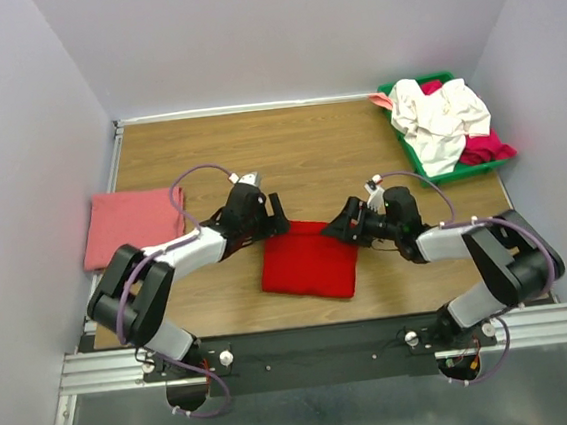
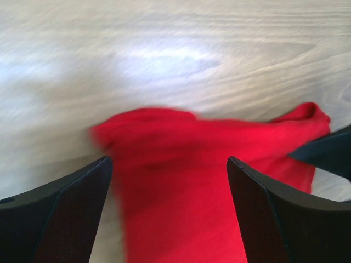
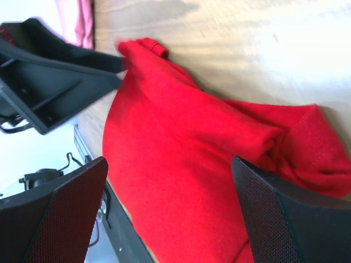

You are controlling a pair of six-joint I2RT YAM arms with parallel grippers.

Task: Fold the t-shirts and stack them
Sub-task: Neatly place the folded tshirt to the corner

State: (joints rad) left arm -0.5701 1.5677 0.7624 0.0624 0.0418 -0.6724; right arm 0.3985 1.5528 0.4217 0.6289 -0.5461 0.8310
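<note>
A bright red t-shirt (image 1: 309, 261) lies folded on the wooden table, near the front middle. My left gripper (image 1: 276, 216) hangs open at its far left corner; in the left wrist view the red t-shirt (image 2: 186, 186) lies under the spread fingers (image 2: 258, 203). My right gripper (image 1: 337, 227) is open at the far right corner, over the red t-shirt (image 3: 181, 164). Neither gripper holds any cloth. A salmon-pink folded t-shirt (image 1: 129, 224) rests at the table's left edge. White (image 1: 435, 115) and magenta (image 1: 485, 146) t-shirts are heaped in the green tray (image 1: 408, 147).
The green tray stands at the back right corner. Grey walls close in the table on three sides. A metal rail (image 1: 317, 348) runs along the near edge by the arm bases. Bare wood (image 1: 288, 152) stretches behind the red t-shirt.
</note>
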